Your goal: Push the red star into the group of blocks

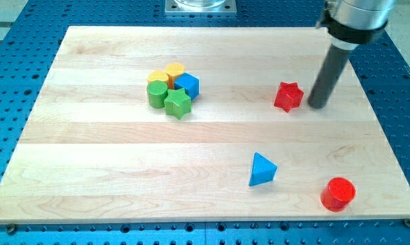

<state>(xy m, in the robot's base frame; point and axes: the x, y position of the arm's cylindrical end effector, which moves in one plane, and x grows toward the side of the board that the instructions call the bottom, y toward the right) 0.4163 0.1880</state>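
- My tip [318, 105] is down on the worktop [109, 150], the dark rod rising from it toward the view's top right; this tool is a plain rod with no opening parts, and it has hold of nothing.
- Just beside my tip, toward the view's left, sits the red star [288, 96]; a thin strip of wood shows between the two, so they look just apart.
- Down from my tip, near the view's bottom right corner, a red cylinder [338, 193] stands alone.
- Down and to the left of my tip, a blue triangular block [261, 170] lies by itself.
- Well away to the left of my tip, past the red star, there's the group, packed tight and touching: a blue cube [188, 84] nearest my side, a yellow block [175, 70] behind it, another yellow block [157, 77] beside that, a green cylinder [156, 92] on the far left edge, and a green star [178, 103] at the front.
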